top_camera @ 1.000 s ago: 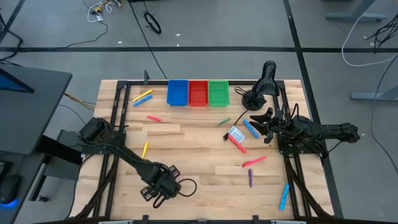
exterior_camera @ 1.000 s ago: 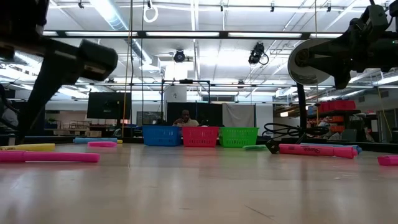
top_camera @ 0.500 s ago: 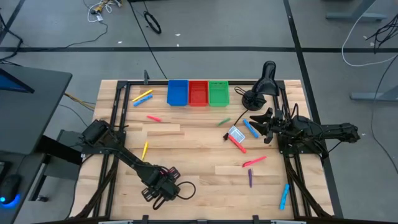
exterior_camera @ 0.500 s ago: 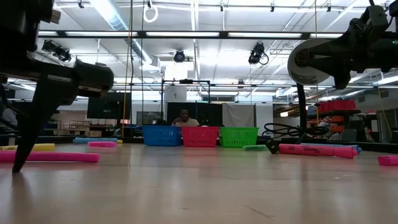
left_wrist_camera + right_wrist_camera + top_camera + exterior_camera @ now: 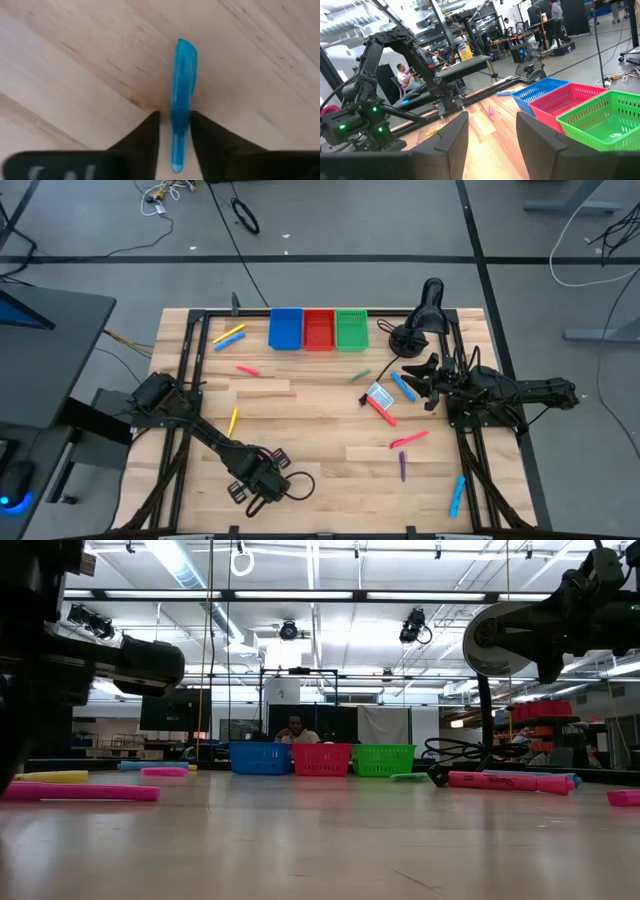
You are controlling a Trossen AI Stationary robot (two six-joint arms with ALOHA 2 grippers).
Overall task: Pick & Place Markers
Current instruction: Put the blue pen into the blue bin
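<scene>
The left gripper (image 5: 175, 117) is down at the near edge of the desk (image 5: 320, 430), left of the middle. Its two fingers are drawn in tight on either side of a blue marker (image 5: 184, 70) that lies flat on the wood, with most of its length poking out beyond the fingertips. From overhead the gripper hides that marker completely.

The right gripper (image 5: 418, 376) hangs over the right side of the desk, towards the far edge. Its fingers stand partly apart with nothing between them.

Eleven more markers lie loose on the desk:
- Two are yellow: one (image 5: 231, 332) near the far left corner, and one (image 5: 234, 420) on the left side.
- Three are blue: one (image 5: 228, 342) just beside the far yellow one, one (image 5: 403, 386) just beside the right gripper, and one (image 5: 456, 496) by the near right corner.
- Four are red or pink: one (image 5: 247, 369) left of the middle, one (image 5: 381, 411) under the left arm, one, and one (image 5: 409, 439) right of the middle.
- One is green (image 5: 361, 375).
- One is purple (image 5: 403, 467), nearer the near edge.

Three bins sit in a row, touching, at the middle of the far edge: blue (image 5: 285, 328), red (image 5: 319, 328) and green (image 5: 352, 328). One small white-and-blue card (image 5: 378, 394) lies beside the red marker. One black stand (image 5: 425, 315) is at the far right.
</scene>
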